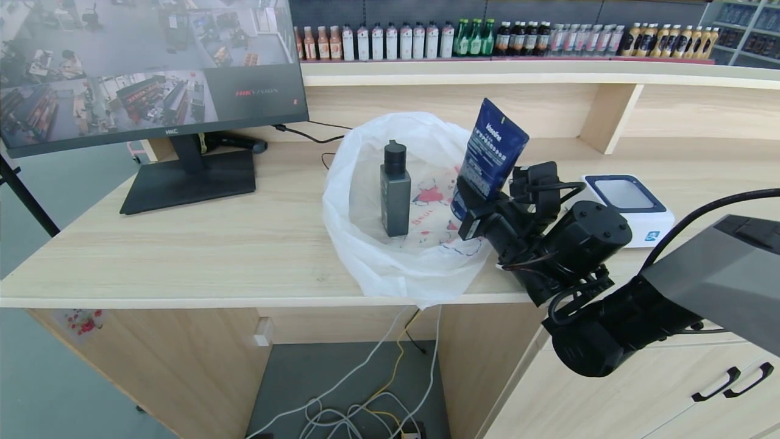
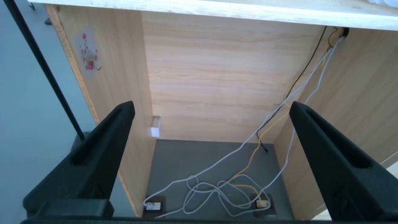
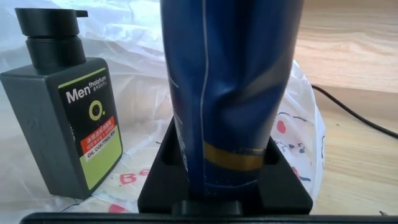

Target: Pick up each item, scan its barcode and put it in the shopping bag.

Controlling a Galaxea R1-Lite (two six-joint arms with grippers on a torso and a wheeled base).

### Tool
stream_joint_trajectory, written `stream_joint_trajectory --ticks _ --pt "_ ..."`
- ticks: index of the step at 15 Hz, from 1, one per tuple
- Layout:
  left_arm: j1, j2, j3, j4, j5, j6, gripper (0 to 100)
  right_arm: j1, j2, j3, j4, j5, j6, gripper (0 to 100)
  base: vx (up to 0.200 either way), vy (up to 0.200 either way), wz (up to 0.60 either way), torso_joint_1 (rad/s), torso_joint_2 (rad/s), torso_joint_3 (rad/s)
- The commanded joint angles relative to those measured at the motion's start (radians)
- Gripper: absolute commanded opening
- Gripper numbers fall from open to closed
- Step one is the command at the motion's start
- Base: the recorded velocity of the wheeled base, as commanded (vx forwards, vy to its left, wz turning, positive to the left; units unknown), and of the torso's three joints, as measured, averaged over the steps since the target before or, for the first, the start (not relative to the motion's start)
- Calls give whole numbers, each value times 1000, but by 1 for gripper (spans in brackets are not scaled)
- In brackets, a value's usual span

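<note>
Counter [image 1: 183,256] ahead of me, shopping bag [image 1: 365,256] gaping open on it, scanner [image 1: 627,201] just beside the bag. My right gripper [image 1: 481,210] clamps the blue tube [image 1: 492,152] by its lower end, upright over the bag's scanner-side rim. The grey bottle [image 1: 395,189] stands inside the bag. Let go here and I reckon the tube topples onto the rim or knocks the bottle over. My left gripper [image 2: 211,162] hangs spread wide, empty, below the bag's level.

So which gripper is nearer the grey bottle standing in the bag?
Right. The right gripper holds the blue tube beside the grey bottle, at the bag rim; the left gripper hangs open below the counter.
</note>
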Motion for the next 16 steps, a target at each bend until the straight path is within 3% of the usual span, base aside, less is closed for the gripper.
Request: stream_joint_trajectory --ticks 1,16 --pt "0 0 0 0 0 0 100 13 13 10 6 0 0 0 0 0 0 0 0 0" --pt "0 0 0 0 0 0 100 11 23 25 6 -1 0 0 0 0 0 0 0 0"
